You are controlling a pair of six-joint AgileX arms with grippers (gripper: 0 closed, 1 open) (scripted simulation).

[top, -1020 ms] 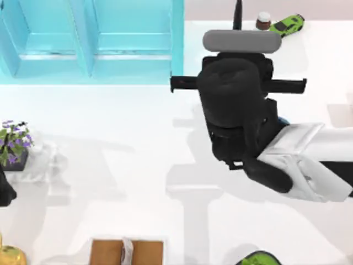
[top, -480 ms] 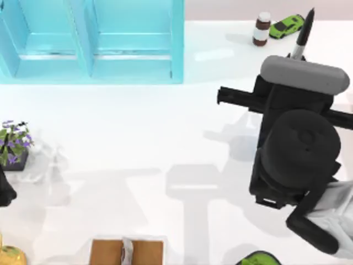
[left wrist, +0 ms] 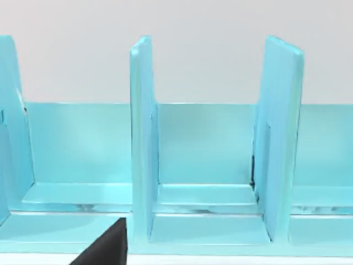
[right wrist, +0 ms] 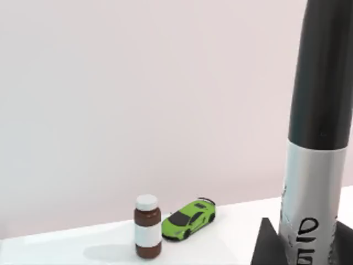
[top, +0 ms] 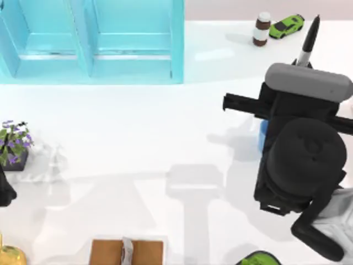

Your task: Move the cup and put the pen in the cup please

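Note:
My right gripper is shut on the pen, a black marker with a grey label band, held upright. From above, the pen's black tip pokes out beyond the right arm's grey camera bar at the back right of the table. A sliver of the blue cup peeks out at the left edge of that arm; the rest of it is hidden beneath. My left arm stays parked at the table's far left edge.
A cyan rack fills the back left. A brown-and-white bottle and a green toy car stand at the back right. A potted plant is left, a wooden box at the front.
The right arm swung from the table's back middle to the right with the pen, uncovering the bottle, then shifted slightly forward. The left arm has stayed still.

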